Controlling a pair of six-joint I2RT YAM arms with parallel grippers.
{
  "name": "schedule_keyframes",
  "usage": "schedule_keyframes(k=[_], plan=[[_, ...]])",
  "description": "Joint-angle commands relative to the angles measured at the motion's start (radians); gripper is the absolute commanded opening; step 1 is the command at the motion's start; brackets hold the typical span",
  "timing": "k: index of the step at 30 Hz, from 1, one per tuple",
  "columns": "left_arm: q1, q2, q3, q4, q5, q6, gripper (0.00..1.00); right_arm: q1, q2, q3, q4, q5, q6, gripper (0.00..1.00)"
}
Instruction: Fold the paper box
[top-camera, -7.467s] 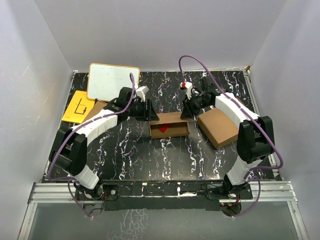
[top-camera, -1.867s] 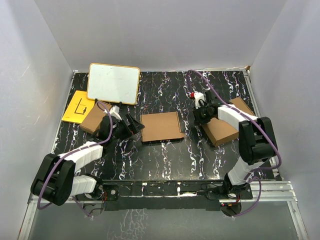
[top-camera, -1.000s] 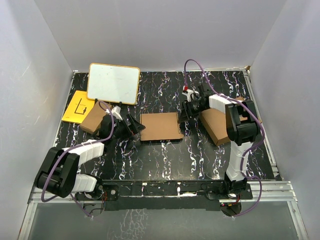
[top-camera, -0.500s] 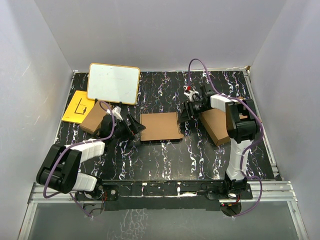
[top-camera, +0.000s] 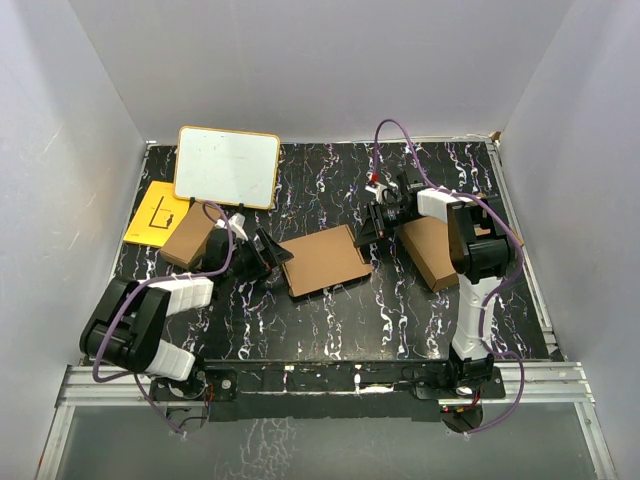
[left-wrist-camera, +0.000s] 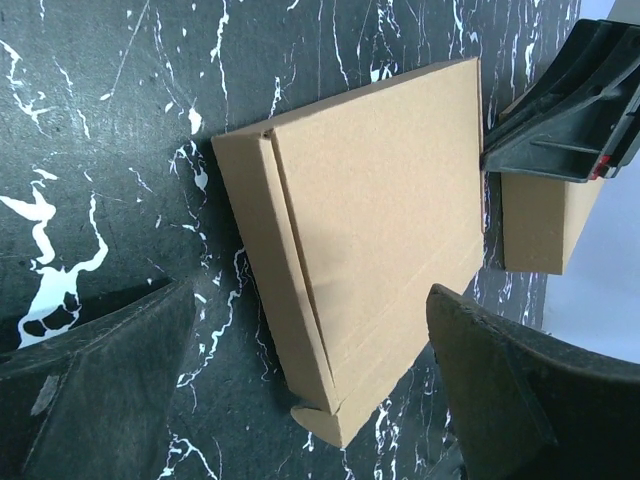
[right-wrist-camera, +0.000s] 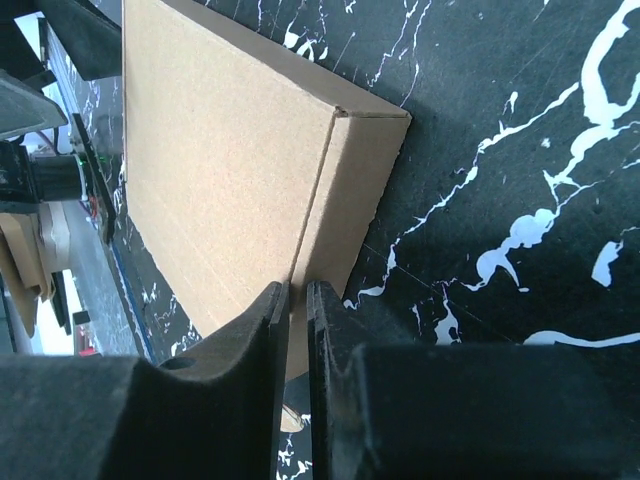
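**Tech A:** Where do we find the paper box (top-camera: 322, 260)?

**Tech B:** We find it near the centre of the surface (top-camera: 330, 330). It lies flat with the lid down, askew to the surface's edges. It sits between the two claws, apart from the larger brown box (top-camera: 435, 250) on the right and the small brown box (top-camera: 185, 238) on the left.

**Tech A:** What state are the claws in?

**Tech B:** The left claw (top-camera: 274, 255) stands wide apart, just beside the box's left side wall and gripping nothing. The right claw (top-camera: 372, 226) sits at the box's right end. In the right wrist view its fingers (right-wrist-camera: 268, 330) are drawn almost together, with a thin slit between them. We see some cardboard in that slit.

**Tech A:** Which step do we judge to be in hand?

**Tech B:** We judge the folding close to done. With the lid lying flush, this looks like closing-up and checking. In the left wrist view a small corner of cardboard (left-wrist-camera: 318, 422) juts out below one end of the near side wall. We cannot tell whether it is a loose tab.

**Tech A:** What does the next move call for?

**Tech B:** We would brace the box from one side with the wide claw. We would press with the closed fingers from the other side, low and gently. The cardboard is thin, and the box may slide or crease.
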Motion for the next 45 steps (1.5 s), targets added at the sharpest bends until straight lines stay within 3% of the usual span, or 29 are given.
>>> schedule_keyframes(k=[1,18,25,29,33,38,45], plan=[[0.008,0.025,0.037,0.056,0.042,-0.033,0.97,-0.015,0.03,0.019,0.021,0.108,-0.023,0.13],[-0.002,0.179,0.001,0.304,0.103,-0.237,0.94,-0.024,0.06,0.03,0.001,0.123,-0.024,0.11],[-0.027,0.241,0.01,0.392,0.091,-0.296,0.68,-0.024,0.063,0.029,0.0,0.117,-0.027,0.12],[-0.036,0.237,0.009,0.405,0.074,-0.314,0.58,-0.022,0.06,0.036,-0.014,0.107,-0.042,0.14],[-0.04,0.204,0.005,0.402,0.055,-0.337,0.39,-0.022,0.039,0.039,-0.016,0.09,-0.053,0.2],[-0.04,0.145,-0.006,0.369,0.025,-0.362,0.31,-0.022,-0.018,0.048,-0.027,0.07,-0.081,0.34],[-0.037,0.026,-0.005,0.254,-0.023,-0.4,0.3,-0.025,-0.177,0.073,-0.075,0.047,-0.178,0.5]])
